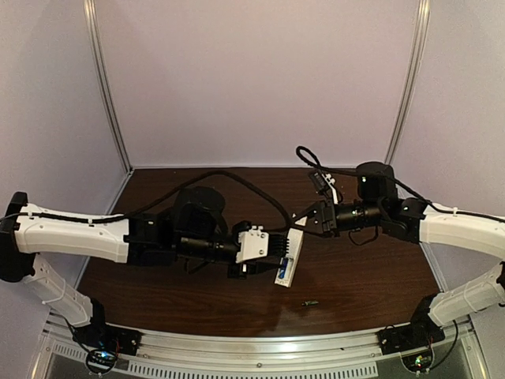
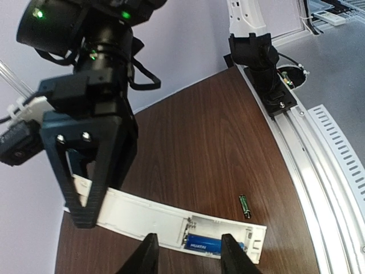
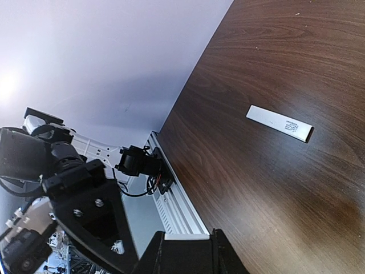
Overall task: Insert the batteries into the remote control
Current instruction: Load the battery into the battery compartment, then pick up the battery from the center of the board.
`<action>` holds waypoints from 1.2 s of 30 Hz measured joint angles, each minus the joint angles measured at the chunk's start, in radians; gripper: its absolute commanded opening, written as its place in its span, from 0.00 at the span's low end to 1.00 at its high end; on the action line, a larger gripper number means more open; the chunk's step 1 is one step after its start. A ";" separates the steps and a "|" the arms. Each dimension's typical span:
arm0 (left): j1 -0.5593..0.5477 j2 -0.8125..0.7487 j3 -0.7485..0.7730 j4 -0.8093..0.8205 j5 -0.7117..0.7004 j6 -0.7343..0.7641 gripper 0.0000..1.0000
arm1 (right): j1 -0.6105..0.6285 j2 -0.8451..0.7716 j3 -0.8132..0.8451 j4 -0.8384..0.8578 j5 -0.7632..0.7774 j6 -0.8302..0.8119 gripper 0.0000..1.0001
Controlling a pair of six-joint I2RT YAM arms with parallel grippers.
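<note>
Sitting in slim white plastic remote control (image 2: 142,214) recess: blue-wrapped cylindrical battery (image 2: 202,244), between the spread fingers of left gripper (image 2: 189,244). Right gripper (image 2: 87,212) pinches remote's far end. Second dark slim battery (image 2: 244,205): loose on brown table (image 2: 217,142), crosswise beside remote, nearest left arm.

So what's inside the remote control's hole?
One blue battery sits in the remote control's recess, between the left end effector's spread fingers. The slot beside it looks empty. The fingers hide the recess's near edge. A loose battery lies on the table.

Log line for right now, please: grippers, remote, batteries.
left gripper: open, straddling seated battery | right gripper: shut on remote control | second battery: loose on table
</note>
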 measured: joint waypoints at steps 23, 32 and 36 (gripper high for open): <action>-0.088 0.418 0.331 -0.297 -0.026 -0.237 0.36 | -0.481 -0.182 -0.174 -0.088 0.087 -0.022 0.00; -0.088 0.625 0.510 -0.416 -0.045 -0.284 0.34 | -0.604 -0.232 -0.256 -0.095 0.051 -0.019 0.00; -0.088 0.684 0.562 -0.459 -0.061 -0.292 0.32 | -0.640 -0.247 -0.271 -0.094 0.031 -0.019 0.00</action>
